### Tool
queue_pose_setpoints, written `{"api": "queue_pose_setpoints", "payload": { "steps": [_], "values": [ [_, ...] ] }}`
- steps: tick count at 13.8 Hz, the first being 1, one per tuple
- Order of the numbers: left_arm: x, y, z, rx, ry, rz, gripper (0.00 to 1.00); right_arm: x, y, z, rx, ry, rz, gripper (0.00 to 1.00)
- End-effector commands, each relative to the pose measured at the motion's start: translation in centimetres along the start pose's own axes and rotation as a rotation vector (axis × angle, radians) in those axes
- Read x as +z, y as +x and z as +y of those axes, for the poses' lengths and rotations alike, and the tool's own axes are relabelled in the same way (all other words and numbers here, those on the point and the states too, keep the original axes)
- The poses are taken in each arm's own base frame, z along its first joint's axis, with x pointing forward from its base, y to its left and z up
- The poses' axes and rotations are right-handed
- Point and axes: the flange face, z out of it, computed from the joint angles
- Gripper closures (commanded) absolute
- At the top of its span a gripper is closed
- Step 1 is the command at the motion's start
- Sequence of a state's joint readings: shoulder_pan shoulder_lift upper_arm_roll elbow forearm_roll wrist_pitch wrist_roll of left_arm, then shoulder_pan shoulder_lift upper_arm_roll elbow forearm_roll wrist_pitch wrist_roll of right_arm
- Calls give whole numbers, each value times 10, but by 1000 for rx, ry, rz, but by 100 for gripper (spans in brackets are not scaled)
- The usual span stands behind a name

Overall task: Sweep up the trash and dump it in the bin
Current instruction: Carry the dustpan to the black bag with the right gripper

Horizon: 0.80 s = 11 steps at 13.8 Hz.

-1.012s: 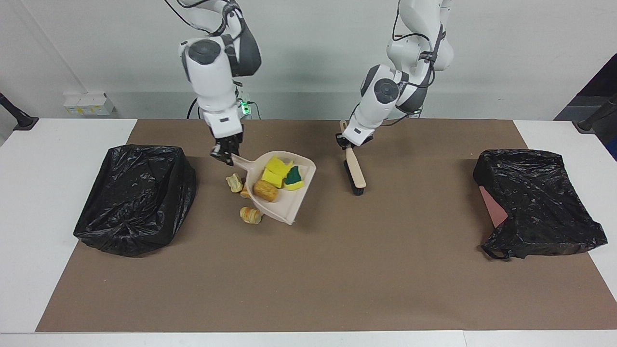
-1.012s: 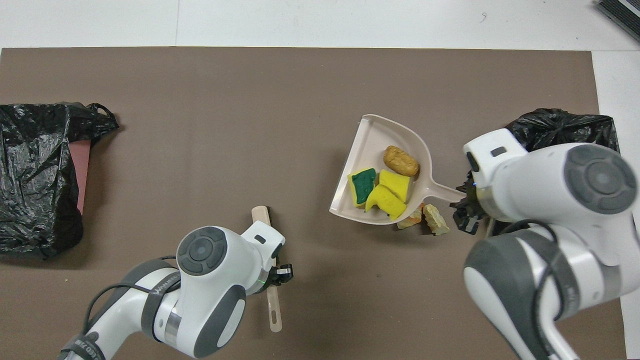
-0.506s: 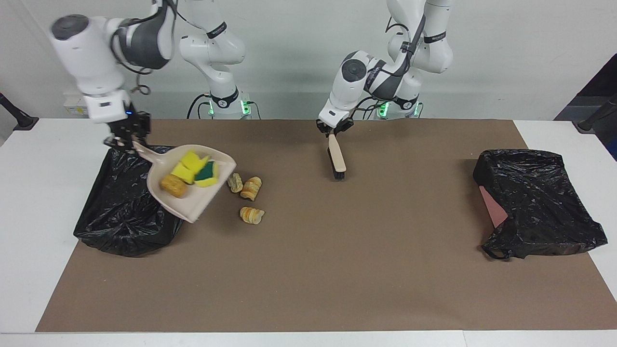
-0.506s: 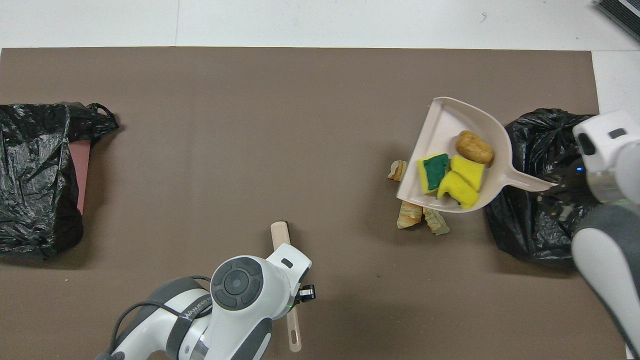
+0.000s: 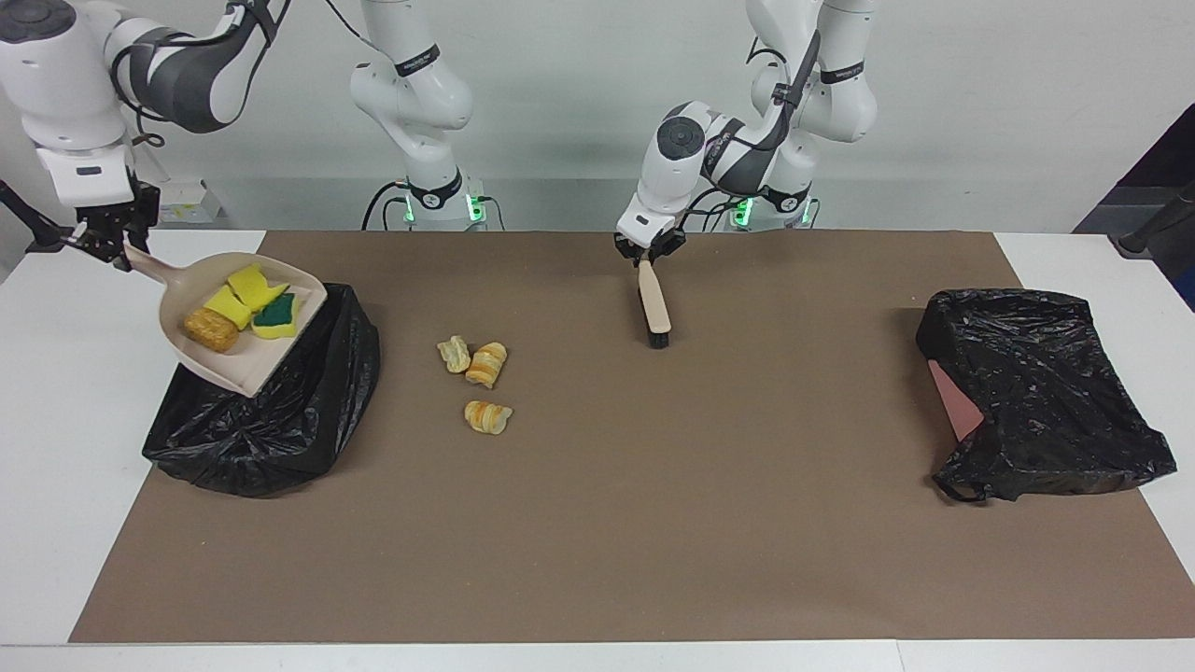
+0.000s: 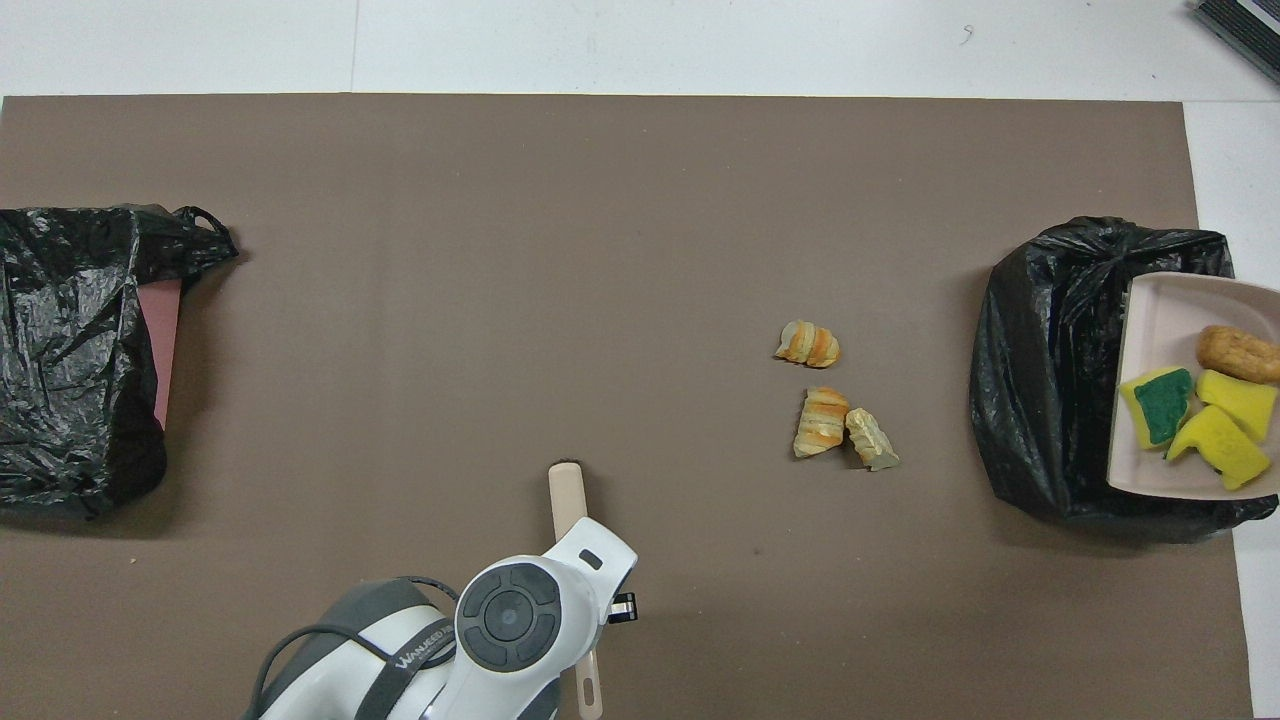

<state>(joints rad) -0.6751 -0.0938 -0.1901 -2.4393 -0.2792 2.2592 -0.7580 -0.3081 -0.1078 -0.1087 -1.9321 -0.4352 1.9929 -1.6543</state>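
My right gripper is shut on the handle of the beige dustpan, which hangs in the air over the black-bagged bin at the right arm's end of the table. In the pan lie yellow sponge bits, a green-faced sponge bit and a golden-brown lump. Three striped bread-like pieces lie on the brown mat between the bin and the brush. My left gripper is opening around the handle of the brush, whose bristles touch the mat.
A second black-bagged bin with a pink patch showing stands at the left arm's end of the table. The brown mat covers most of the white table.
My right arm lifted the loaded dustpan off the mat and carried it over the bin, leaving three bread-like pieces behind. The left gripper drew the brush closer to the robots, then began to open.
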Motion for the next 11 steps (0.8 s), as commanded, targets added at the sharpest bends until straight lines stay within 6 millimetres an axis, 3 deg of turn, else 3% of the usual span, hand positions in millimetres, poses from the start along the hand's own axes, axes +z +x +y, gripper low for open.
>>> {"api": "queue_pose_setpoints", "payload": {
  "steps": [1,4,8,11],
  "values": [
    [-15,16,-5,-32,-16,30,0,-3,1,10,-190,-44,-135,100],
    [-46,47,-15,-85,-46,39,0,-4,6,14,-360,-66,-209,100],
    [-118,110,-36,-40,-23,71,0,-17,31,23,-559,-76,-328,100],
    [-168,154,-82,64,-45,109,0,-28,45,31,-616,-94,-410,100]
  ]
}}
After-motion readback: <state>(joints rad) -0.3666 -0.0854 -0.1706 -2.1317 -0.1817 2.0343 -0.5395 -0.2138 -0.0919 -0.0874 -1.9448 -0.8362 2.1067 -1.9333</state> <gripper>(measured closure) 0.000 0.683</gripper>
